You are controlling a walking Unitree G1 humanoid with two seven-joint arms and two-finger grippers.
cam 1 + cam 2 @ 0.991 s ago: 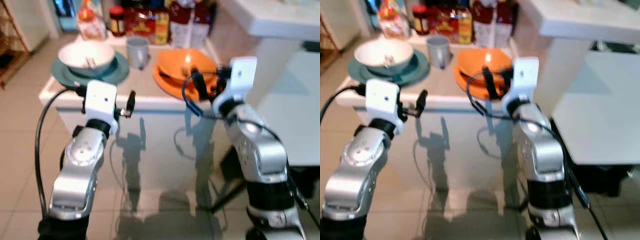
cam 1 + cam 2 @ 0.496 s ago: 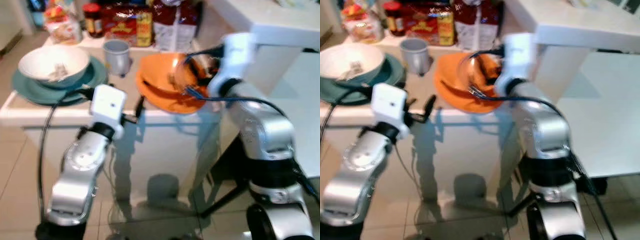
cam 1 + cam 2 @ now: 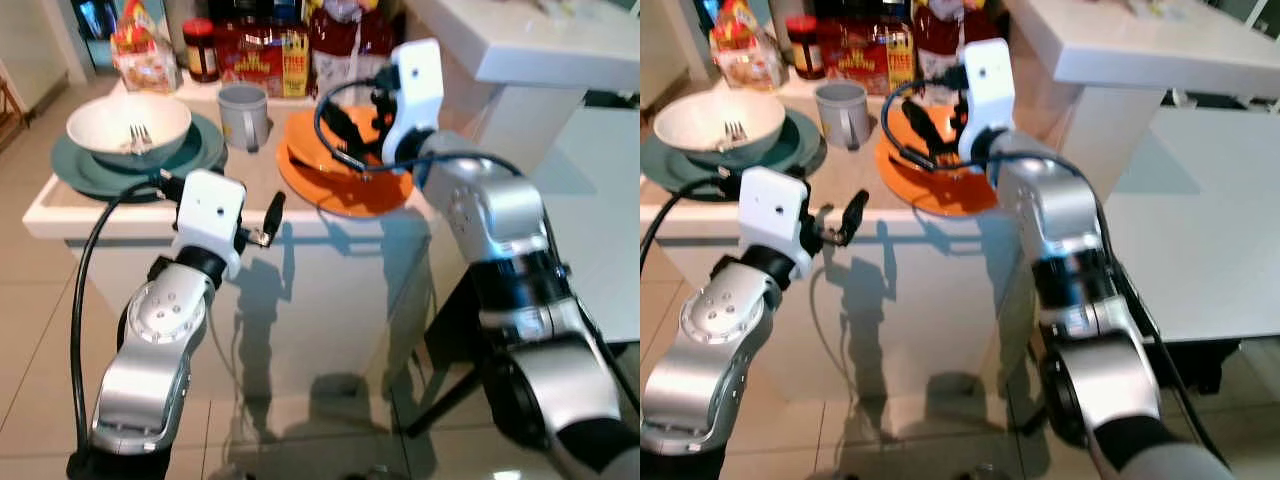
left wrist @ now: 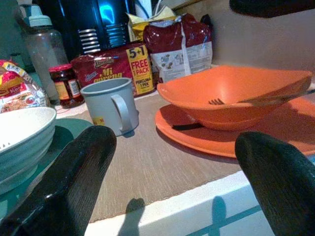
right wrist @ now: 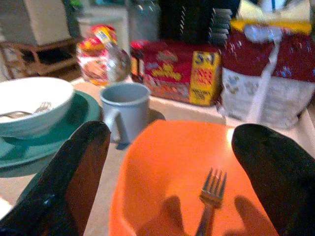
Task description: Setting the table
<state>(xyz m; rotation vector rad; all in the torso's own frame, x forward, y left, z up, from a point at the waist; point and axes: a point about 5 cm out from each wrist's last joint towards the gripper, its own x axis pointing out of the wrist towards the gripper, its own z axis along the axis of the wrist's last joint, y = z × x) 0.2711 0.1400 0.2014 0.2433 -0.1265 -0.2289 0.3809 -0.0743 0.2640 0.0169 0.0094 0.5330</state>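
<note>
An orange bowl point(image 5: 167, 162) with a fork point(image 5: 209, 196) in it sits on an orange plate point(image 3: 345, 190) on the white-edged table point(image 3: 60, 210). To its left stand a grey mug point(image 3: 243, 115) and a white bowl point(image 3: 128, 125) holding a fork point(image 3: 135, 137), on a teal plate point(image 3: 205, 150). My right gripper point(image 5: 170, 135) hovers open just above the orange bowl, with nothing between its fingers. My left gripper point(image 4: 174, 142) is open and empty at the table's front edge, pointing between mug and orange plate.
Food packets point(image 3: 255, 60), a jar point(image 3: 202, 50) and a bagged loaf point(image 3: 140, 60) line the table's back. A white counter point(image 3: 530, 50) rises to the right, with a pale surface point(image 3: 600, 240) below it. Tiled floor point(image 3: 40, 330) lies in front.
The view has shifted. My right gripper has moved from the orange bowl's right side to over the orange bowl. The left gripper stays at the table's front edge.
</note>
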